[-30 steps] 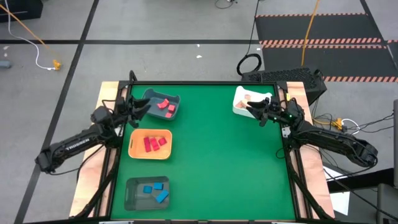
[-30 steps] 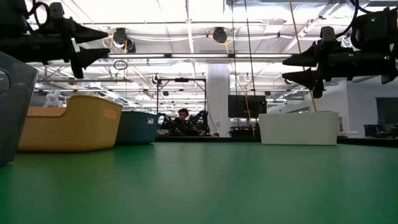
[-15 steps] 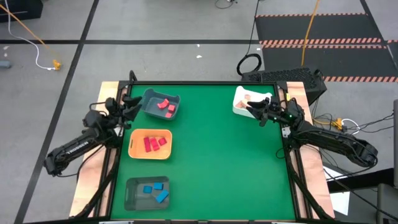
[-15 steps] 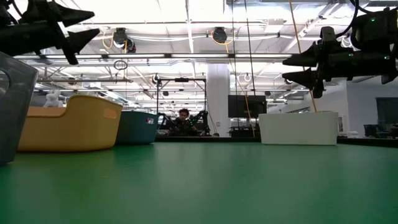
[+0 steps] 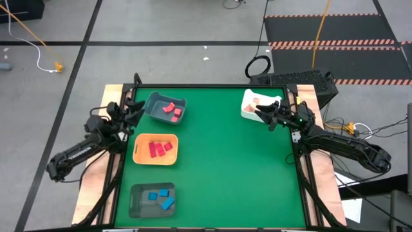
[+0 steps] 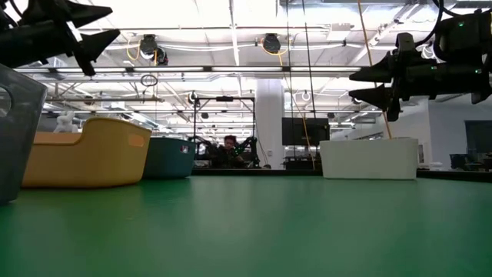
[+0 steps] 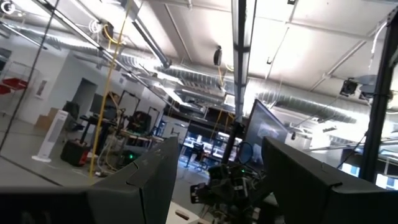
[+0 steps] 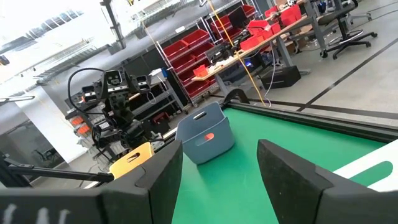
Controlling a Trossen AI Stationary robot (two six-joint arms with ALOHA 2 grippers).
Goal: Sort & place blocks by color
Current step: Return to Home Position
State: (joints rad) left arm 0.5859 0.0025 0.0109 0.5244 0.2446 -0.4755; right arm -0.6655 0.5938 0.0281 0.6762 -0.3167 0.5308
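Note:
Red blocks (image 5: 171, 109) lie in a grey tray (image 5: 154, 103) at the far left. More red blocks (image 5: 158, 149) lie in an orange tray (image 5: 138, 154). Blue blocks (image 5: 161, 196) lie in a near grey tray (image 5: 136, 205), and pale blocks (image 5: 256, 101) in a white tray (image 5: 248, 111) at the far right. My left gripper (image 5: 132, 111) hovers open at the table's left edge beside the far grey tray, tipped upward (image 7: 221, 149). My right gripper (image 5: 261, 113) hovers open beside the white tray, pointing across the table (image 8: 221, 149). Both hold nothing.
The green mat's middle (image 5: 232, 161) carries nothing. In the low view the far grey tray (image 6: 169, 158) and the white tray (image 6: 369, 158) stand along the far side, the orange tray nearer on the left. A person shows in the room behind the table.
My left gripper has drawn back from the far grey tray toward the table's left edge, risen and tipped its fingers upward, staying open. My right arm has kept still. No block has moved.

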